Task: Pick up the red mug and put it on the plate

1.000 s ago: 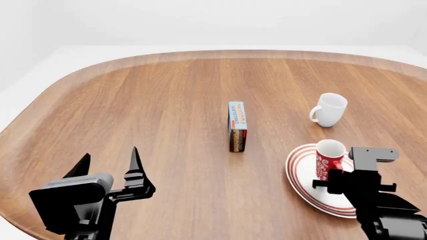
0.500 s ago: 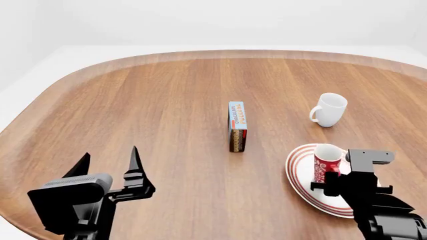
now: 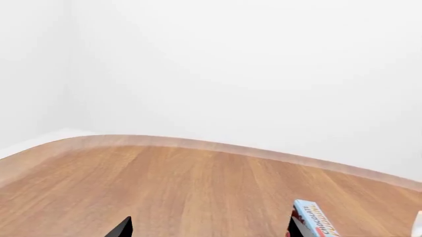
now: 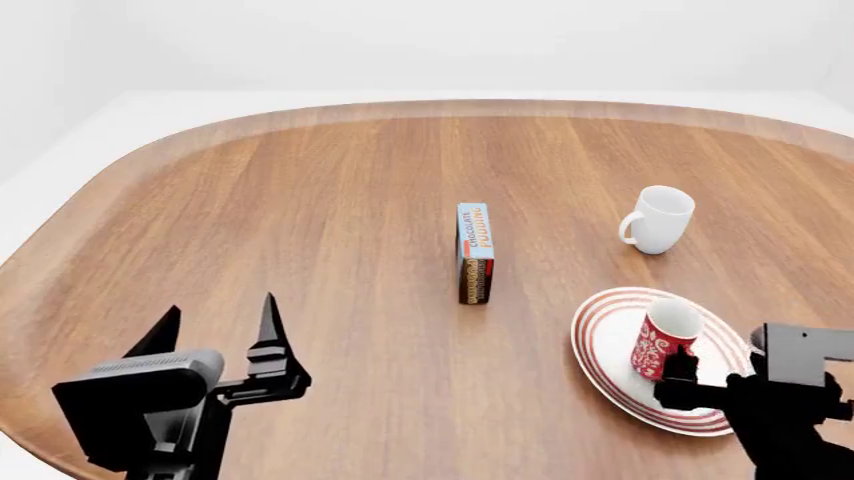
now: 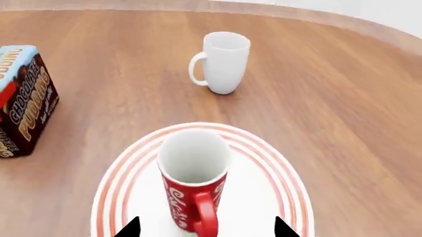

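Mug [image 4: 663, 340] upright on plate [image 4: 607, 372]; placement looks done. Right claw [image 5: 205, 228] spread, straddling mug, gripping nothing; retreat left. Left claw [image 4: 220, 330] spread, empty.

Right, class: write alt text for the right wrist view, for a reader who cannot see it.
A red mug stands upright on a red-ringed white plate, between the open tips of the right claw. Beyond it on the wooden table are a white mug and a chocolate pudding box.

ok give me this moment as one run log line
red mug: upright on plate | right gripper: open, mug between tips | left gripper: open, idle | placement looks done
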`<state>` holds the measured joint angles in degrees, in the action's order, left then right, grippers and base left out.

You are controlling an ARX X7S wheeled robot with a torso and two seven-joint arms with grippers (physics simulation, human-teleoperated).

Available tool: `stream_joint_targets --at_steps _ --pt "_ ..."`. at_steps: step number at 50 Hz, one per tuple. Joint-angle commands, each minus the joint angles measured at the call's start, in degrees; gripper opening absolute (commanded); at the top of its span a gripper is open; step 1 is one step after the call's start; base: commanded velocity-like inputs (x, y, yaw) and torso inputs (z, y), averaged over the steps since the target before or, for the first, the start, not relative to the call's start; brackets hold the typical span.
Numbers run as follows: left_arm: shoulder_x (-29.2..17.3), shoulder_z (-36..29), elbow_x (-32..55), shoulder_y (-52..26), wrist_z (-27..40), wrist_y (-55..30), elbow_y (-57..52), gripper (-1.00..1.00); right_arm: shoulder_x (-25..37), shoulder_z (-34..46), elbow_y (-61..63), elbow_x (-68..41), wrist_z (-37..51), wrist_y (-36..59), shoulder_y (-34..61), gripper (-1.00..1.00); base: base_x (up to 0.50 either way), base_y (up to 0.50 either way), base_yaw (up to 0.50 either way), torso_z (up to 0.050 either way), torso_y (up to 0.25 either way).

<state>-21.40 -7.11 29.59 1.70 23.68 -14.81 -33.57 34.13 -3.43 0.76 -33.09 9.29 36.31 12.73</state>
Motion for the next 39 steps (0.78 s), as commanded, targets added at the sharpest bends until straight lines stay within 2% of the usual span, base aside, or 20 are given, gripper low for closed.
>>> stream_joint_targets --at_steps 1,10,16,21,24,26,27,31,35,39 --pt "-0.3 -0.3 0.1 0.1 0.1 0.0 -0.6 1.0 3.7 -15.0 29.6 -8.0 6.8 2.1 -19.5 1.0 0.0 0.0 0.0 0.0 0.0" --pt "-1.0 0.5 1.6 -0.3 0.8 -1.0 -2.9 1.0 4.2 -27.0 47.8 -11.6 10.6 1.8 -28.3 1.0 0.0 0.0 0.0 0.0 0.0" --pt "-1.8 1.7 3.1 -0.4 1.2 -1.2 -5.1 1.0 -1.3 -30.6 53.7 -3.9 7.5 -8.5 -35.8 1.0 0.0 0.0 0.0 0.0 0.0" --pt "-3.8 5.1 4.7 0.7 2.4 -0.2 -11.7 1.0 -1.9 -35.0 59.0 -4.1 8.1 -11.6 -39.2 1.0 0.0 0.0 0.0 0.0 0.0" --pt "-4.8 7.3 5.8 1.7 3.0 0.4 -14.5 1.0 6.1 -33.5 59.2 -5.4 17.0 -20.7 -47.6 1.0 0.0 0.0 0.0 0.0 0.0" --pt "-5.9 9.7 7.6 2.9 3.4 1.0 -16.9 1.0 14.0 -32.6 59.2 -3.7 26.1 -31.4 -57.5 1.0 0.0 0.0 0.0 0.0 0.0" --pt "-6.2 10.6 8.2 3.4 3.6 1.3 -17.6 1.0 14.3 -32.1 59.2 -2.5 26.4 -32.2 -57.7 1.0 0.0 0.0 0.0 0.0 0.0" --pt "-7.2 14.3 10.5 4.1 4.5 2.7 -19.4 1.0 8.1 -32.9 59.2 4.1 20.5 -36.6 -57.7 1.0 0.0 0.0 0.0 0.0 0.0" --pt "-8.0 16.5 12.1 4.8 4.8 3.6 -20.6 1.0 2.5 -35.3 59.2 5.4 14.0 -38.7 -57.7 1.0 0.0 0.0 0.0 0.0 0.0" --pt "-8.2 17.2 12.7 5.0 5.0 4.1 -21.1 1.0 2.1 -35.6 59.2 5.8 13.2 -39.1 -57.7 1.0 0.0 0.0 0.0 0.0 0.0"
